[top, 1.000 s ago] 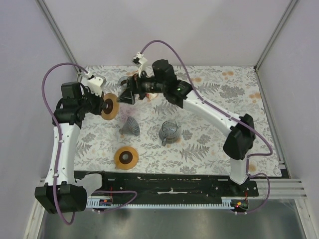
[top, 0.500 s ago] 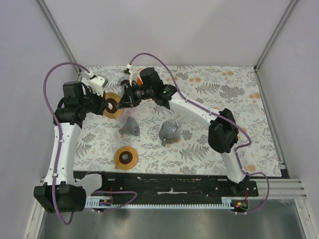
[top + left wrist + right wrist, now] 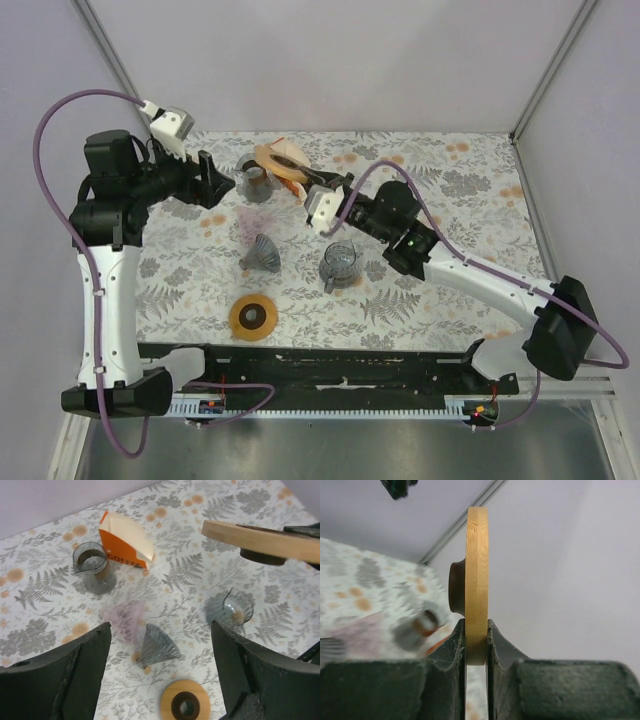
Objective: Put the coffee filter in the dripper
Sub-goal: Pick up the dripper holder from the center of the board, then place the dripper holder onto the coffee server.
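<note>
My cloth (image 3: 480,200) is white with grey fern leaves and little orange flowers. The box (image 3: 125,542) is orange and cream, with pale letters. The filter (image 3: 125,621) is pale purple. The dripper (image 3: 159,647) is dark grey with stripes running down it. The disc (image 3: 476,580) is light brown wood with a dark brown middle, and so is the ring (image 3: 185,706) on the cloth. My fingers (image 3: 60,675) are black, and my arms (image 3: 105,300) are white and black with purple cables (image 3: 100,93).

Coffee filter (image 3: 253,215) just behind dripper (image 3: 262,253); wooden ring (image 3: 253,317) before it, glass cup (image 3: 340,263) rightward.
</note>
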Controlling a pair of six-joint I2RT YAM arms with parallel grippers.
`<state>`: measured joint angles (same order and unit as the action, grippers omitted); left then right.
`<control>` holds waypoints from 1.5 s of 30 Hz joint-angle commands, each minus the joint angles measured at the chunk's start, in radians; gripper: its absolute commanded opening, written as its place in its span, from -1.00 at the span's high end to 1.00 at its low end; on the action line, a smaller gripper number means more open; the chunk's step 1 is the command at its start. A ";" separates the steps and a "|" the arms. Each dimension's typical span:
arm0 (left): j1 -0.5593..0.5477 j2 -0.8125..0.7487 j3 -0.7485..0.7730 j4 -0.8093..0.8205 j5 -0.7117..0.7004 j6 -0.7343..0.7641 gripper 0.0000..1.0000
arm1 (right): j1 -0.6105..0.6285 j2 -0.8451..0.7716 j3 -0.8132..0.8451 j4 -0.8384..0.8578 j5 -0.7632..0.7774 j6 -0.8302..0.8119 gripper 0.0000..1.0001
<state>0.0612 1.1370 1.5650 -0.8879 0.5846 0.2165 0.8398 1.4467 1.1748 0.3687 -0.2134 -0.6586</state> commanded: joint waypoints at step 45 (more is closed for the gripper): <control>-0.141 0.103 -0.117 0.307 0.291 -0.464 0.96 | -0.037 -0.175 0.235 -0.567 -0.283 0.161 -0.96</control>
<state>-0.0616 1.2583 1.4563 -0.5968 0.9066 -0.3347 0.8761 1.2335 1.2537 0.0353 -0.3042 -0.9260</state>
